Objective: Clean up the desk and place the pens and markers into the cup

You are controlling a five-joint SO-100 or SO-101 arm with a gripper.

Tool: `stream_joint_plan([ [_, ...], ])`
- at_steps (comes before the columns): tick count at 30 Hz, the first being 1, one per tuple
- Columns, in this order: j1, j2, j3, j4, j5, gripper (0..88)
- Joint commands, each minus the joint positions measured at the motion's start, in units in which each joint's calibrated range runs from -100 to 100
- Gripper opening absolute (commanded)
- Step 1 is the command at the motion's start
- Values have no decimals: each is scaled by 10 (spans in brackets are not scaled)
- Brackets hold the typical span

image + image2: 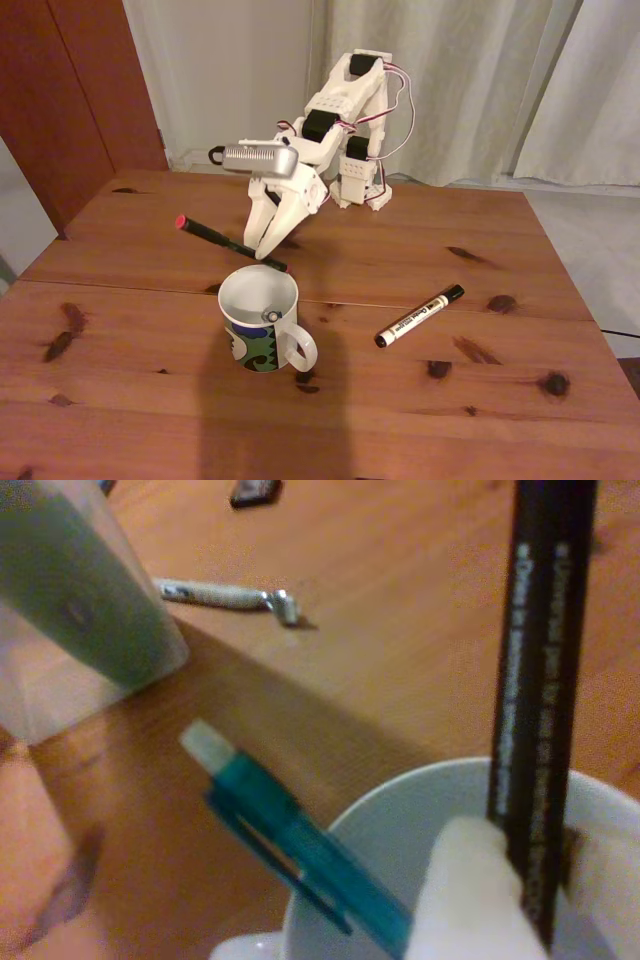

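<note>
Teal pen seen in wrist view w/ cup; end effector grips black pen.

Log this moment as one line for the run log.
gripper shut on black pen | above cup | teal pen in cup | marker on desk

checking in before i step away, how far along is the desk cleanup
Done: the teal pen stands in the cup. In hand: the hand grips the black pen, tilted at the cup rim. Left: the white marker lies on the desk.
</note>
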Motion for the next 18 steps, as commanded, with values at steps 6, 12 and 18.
stream_joint_plan([
  [6, -6, 42, -101, -6, 1, 9],
  [12, -4, 63, -113, -6, 1, 9],
  [18, -1, 75, -105, -7, 1, 9],
])
